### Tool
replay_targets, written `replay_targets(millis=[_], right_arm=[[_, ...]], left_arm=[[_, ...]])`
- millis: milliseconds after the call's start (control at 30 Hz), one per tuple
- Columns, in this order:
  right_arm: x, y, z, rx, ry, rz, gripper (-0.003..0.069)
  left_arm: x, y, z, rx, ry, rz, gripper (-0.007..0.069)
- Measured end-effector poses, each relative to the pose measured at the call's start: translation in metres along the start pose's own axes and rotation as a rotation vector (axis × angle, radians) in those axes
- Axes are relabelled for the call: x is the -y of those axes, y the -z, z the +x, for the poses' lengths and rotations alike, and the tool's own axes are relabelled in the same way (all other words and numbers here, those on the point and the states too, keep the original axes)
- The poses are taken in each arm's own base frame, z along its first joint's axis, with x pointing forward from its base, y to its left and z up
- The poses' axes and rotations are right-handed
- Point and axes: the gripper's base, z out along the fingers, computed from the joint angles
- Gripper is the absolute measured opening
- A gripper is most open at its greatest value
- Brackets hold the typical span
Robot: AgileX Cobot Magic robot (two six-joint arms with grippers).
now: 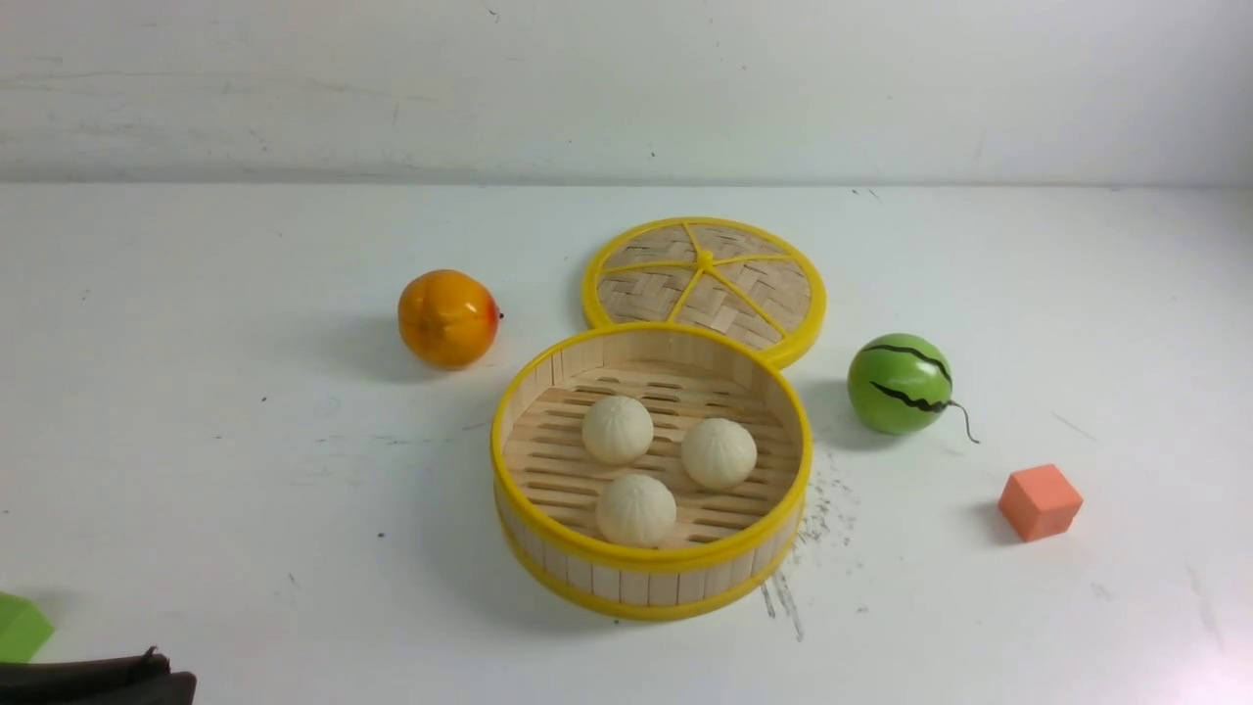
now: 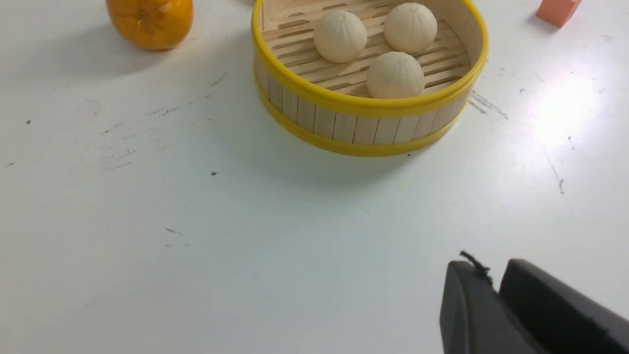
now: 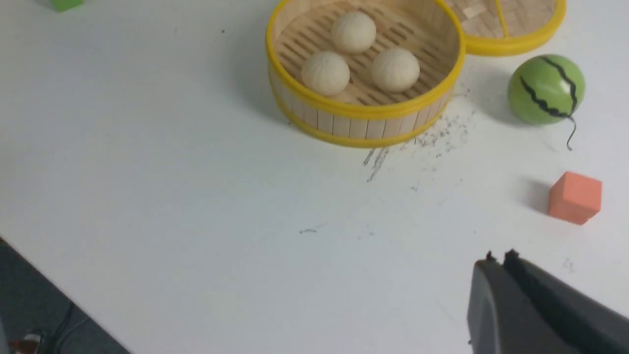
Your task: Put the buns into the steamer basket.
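Three cream-white buns (image 1: 617, 429) (image 1: 719, 452) (image 1: 636, 509) lie on the slatted floor inside the steamer basket (image 1: 651, 563), a round pale-wood basket with yellow rims in the middle of the table. Both wrist views show the same basket (image 2: 363, 130) (image 3: 358, 125) with the buns in it. My left gripper (image 2: 491, 269) is slightly open with nothing in it and hovers over bare table well short of the basket. It shows as a dark shape at the near left corner (image 1: 147, 678). My right gripper (image 3: 499, 259) is shut and empty, near the table's front right, and is out of the front view.
An orange fruit (image 1: 447, 318) sits left of the basket. The woven lid (image 1: 705, 279) lies flat behind it, touching its rim. To the right are a green watermelon ball (image 1: 899, 384) and an orange-red cube (image 1: 1040, 501). A green block (image 1: 20, 627) lies at the near left edge.
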Motion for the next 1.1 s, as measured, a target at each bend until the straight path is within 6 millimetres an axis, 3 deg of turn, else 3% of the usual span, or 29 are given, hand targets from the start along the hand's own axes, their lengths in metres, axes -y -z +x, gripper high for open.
replay_targets(millis=[267, 500, 767, 833, 933, 1033, 1100], right_arm=[[-0.001, -0.002, 0.008, -0.073, -0.003, -0.012, 0.0020], [-0.003, -0.016, 0.044, -0.093, -0.018, -0.047, 0.0023], [0.016, -0.047, 0.086, 0.334, -0.130, 0.167, -0.0021], [0.028, -0.064, 0.108, 0.469, -0.222, 0.311, -0.0021], [0.035, -0.077, 0.128, 0.526, -0.281, 0.399, -0.0021], [0.044, -0.095, 0.160, 0.568, -0.355, 0.525, -0.0021], [0.047, -0.097, 0.167, 0.567, -0.380, 0.575, -0.0021]], left_arm=[[0.000, 0.000, 0.000, 0.000, 0.000, 0.000, 0.0093], [0.000, 0.000, 0.000, 0.000, 0.000, 0.000, 0.0103], [0.000, 0.000, 0.000, 0.000, 0.000, 0.000, 0.0105], [0.000, 0.000, 0.000, 0.000, 0.000, 0.000, 0.0105], [0.000, 0.000, 0.000, 0.000, 0.000, 0.000, 0.0105], [0.000, 0.000, 0.000, 0.000, 0.000, 0.000, 0.0105], [0.000, 0.000, 0.000, -0.001, 0.000, 0.000, 0.0105]])
